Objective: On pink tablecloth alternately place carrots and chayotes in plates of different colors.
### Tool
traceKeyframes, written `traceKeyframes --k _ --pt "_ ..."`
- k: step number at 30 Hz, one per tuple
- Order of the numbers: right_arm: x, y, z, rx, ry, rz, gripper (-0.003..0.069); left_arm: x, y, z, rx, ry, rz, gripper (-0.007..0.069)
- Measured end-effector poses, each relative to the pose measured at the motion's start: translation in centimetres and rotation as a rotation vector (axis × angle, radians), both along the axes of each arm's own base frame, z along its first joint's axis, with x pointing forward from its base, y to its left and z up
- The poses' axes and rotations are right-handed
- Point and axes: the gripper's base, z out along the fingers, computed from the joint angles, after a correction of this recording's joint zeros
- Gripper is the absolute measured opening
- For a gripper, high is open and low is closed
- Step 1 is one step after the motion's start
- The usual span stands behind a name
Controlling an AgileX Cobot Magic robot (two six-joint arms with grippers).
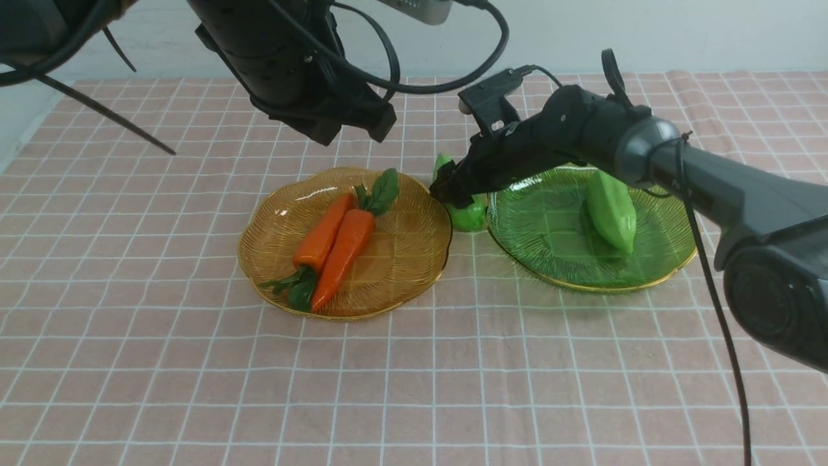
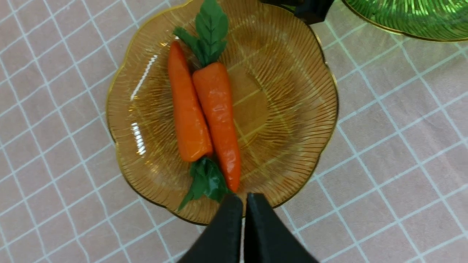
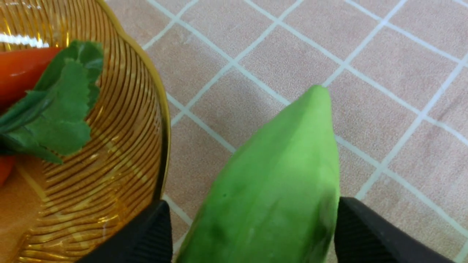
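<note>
Two carrots (image 1: 320, 236) (image 1: 346, 255) lie side by side in the amber plate (image 1: 414, 259), leafy tops at opposite ends. One chayote (image 1: 611, 210) rests in the green plate (image 1: 550, 239). A second chayote (image 1: 469, 217) sits on the pink tablecloth (image 1: 453, 362) in the gap between the two plates. My right gripper (image 1: 449, 191) reaches down over it, and in the right wrist view its fingers (image 3: 365, 233) flank the chayote (image 3: 278, 182) closely, not yet shut on it. My left gripper (image 2: 243, 199) hovers shut and empty above the amber plate (image 2: 299, 109), over its rim nearest the carrots (image 2: 215, 109).
The right arm stretches across the back of the green plate. A pale wall (image 1: 647, 32) bounds the cloth at the far side. Cables (image 1: 718, 304) hang from the right arm toward the near right. Open cloth lies in front of both plates.
</note>
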Motion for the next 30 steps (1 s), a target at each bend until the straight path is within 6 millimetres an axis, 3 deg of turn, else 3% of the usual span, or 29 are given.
traceKeyframes --k 4,9,15,24,30 --pt "0.0 0.0 0.0 0.005 0.004 0.001 0.0526 -0.1 -0.2 0.0 -0.022 0.013 -0.005 -0.0003" --pt "-0.3 0.1 -0.1 0.042 0.066 -0.032 0.042 -0.2 -0.2 0.1 -0.021 0.01 -0.015 -0.0003" --pt "-0.4 0.0 0.2 0.066 0.109 -0.06 0.042 -1.6 0.6 2.2 -0.05 -0.04 -0.016 -0.0003" --pt "-0.7 -0.3 4.4 0.067 0.015 -0.058 0.042 -4.0 2.0 5.2 -0.093 -0.117 -0.018 -0.0003" --pt "-1.2 -0.6 6.7 0.087 0.021 -0.077 0.042 -4.7 2.4 6.1 -0.105 -0.138 -0.018 -0.0003"
